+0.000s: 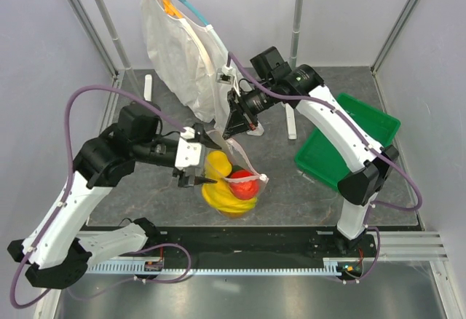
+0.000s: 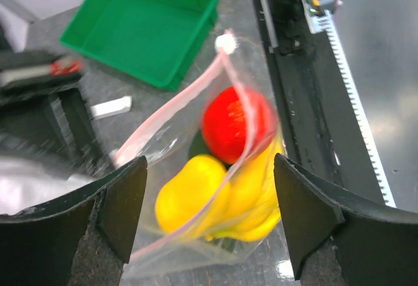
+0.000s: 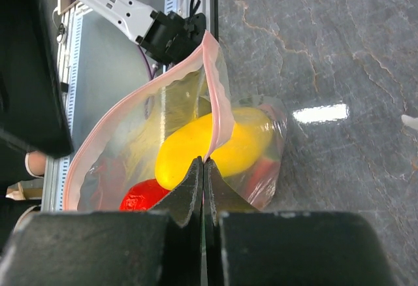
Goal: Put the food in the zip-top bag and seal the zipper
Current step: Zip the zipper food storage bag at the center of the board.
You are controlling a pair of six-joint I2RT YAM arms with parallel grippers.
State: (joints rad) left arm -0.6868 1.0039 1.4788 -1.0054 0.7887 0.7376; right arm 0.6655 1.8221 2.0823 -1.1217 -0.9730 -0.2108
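Observation:
The clear zip-top bag [image 1: 234, 186] hangs just above the table, between the arms, its mouth open. Inside lies the food: a yellow piece [image 2: 189, 198], more yellow pieces beside it, and a red piece [image 2: 235, 124]. My right gripper [image 1: 231, 134] is shut on the pink zipper [image 3: 215, 96] and holds the bag up by that strip. In the right wrist view the strip runs straight into my right gripper [image 3: 204, 163], with yellow food [image 3: 215, 147] behind it. My left gripper [image 1: 206, 162] is open at the bag's left side. In the left wrist view its black fingers [image 2: 124, 201] stand wide on either side of the bag, touching nothing.
A green tray [image 1: 349, 140] sits at the right, under the right arm. A white garment [image 1: 182, 57] hangs from a rack at the back, just behind the right gripper. A black rail [image 1: 255, 240] runs along the near edge, close to the bag's bottom.

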